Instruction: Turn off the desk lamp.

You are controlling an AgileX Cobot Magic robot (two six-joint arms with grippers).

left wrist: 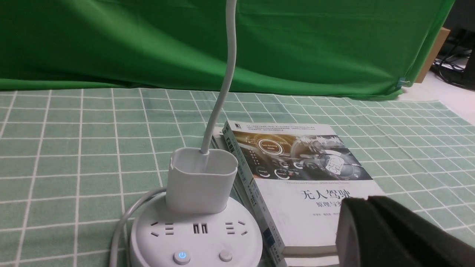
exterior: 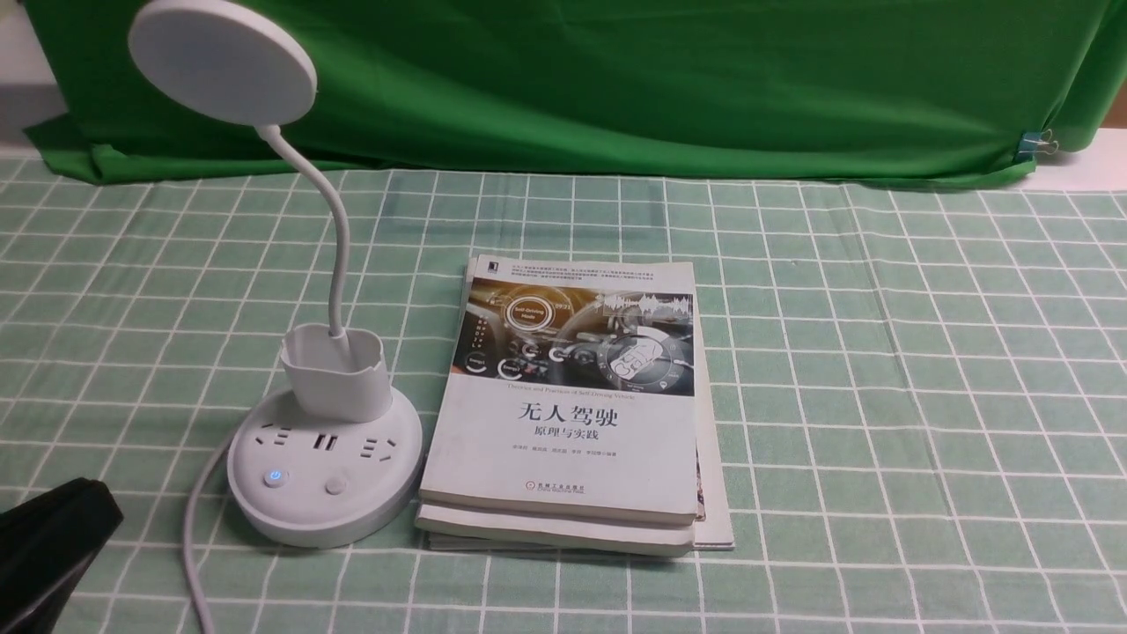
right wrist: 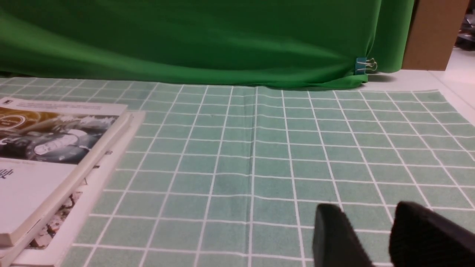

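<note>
The white desk lamp stands at the left of the table in the front view, with its round disc head (exterior: 222,60), bendy neck (exterior: 337,238), small cup holder (exterior: 335,373) and round base (exterior: 324,480). The base has a blue-lit button (exterior: 276,477) and a plain button (exterior: 335,485). The base also shows in the left wrist view (left wrist: 196,241), with the lit button (left wrist: 182,256) on it. My left gripper (exterior: 92,502) (left wrist: 367,200) is shut and empty, raised at the front left, apart from the base. My right gripper (right wrist: 365,211) is open over bare cloth.
A stack of books (exterior: 572,405) lies right beside the lamp base. The lamp's white cord (exterior: 195,528) runs off the front edge. A green checked cloth (exterior: 880,352) covers the table, with a green curtain (exterior: 616,79) behind.
</note>
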